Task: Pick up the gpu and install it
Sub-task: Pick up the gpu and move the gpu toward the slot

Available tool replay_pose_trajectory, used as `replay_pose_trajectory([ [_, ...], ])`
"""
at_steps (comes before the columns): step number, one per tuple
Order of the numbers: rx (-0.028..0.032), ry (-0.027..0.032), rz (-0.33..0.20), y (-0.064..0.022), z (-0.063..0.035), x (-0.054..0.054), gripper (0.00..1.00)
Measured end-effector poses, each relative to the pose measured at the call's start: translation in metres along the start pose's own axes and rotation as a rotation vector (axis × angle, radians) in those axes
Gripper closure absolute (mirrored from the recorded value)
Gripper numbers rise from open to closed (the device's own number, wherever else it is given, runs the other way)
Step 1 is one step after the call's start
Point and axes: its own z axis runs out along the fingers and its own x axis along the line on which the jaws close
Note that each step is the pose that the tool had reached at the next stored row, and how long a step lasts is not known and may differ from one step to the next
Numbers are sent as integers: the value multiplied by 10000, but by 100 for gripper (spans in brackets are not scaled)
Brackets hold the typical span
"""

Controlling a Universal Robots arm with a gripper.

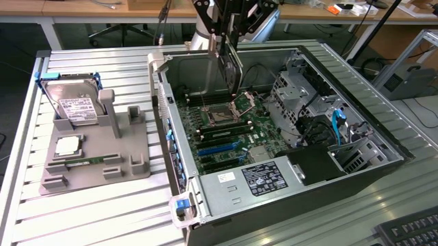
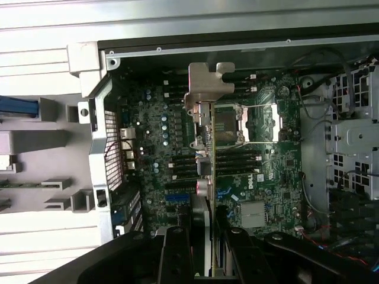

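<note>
The gpu [image 1: 231, 69] is a thin dark card hanging on edge over the open computer case [image 1: 171, 102], above the motherboard [image 1: 226, 133] near the processor socket. My gripper [image 1: 228, 31] is shut on the card's upper edge. In the wrist view the card appears edge-on, its silvery bracket [image 2: 204, 89] at the far end, toward the top of the picture, with my gripper [image 2: 205, 248] clamped around it and a black finger [image 2: 176, 251] on each side. The card is apart from the board.
A grey holder [image 1: 96, 154] on the exterior view's left carries a hard drive [image 1: 74, 102], a processor chip [image 1: 68, 146] and a memory stick [image 1: 82, 163]. Inside the case are a power supply [image 1: 260, 177], drive cages [image 1: 301, 97] and cables. A keyboard [image 1: 411, 230] lies nearby.
</note>
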Motion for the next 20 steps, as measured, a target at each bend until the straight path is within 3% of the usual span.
replay_pose_trajectory([
  [20,30,-2,1,7,10,-111,73],
])
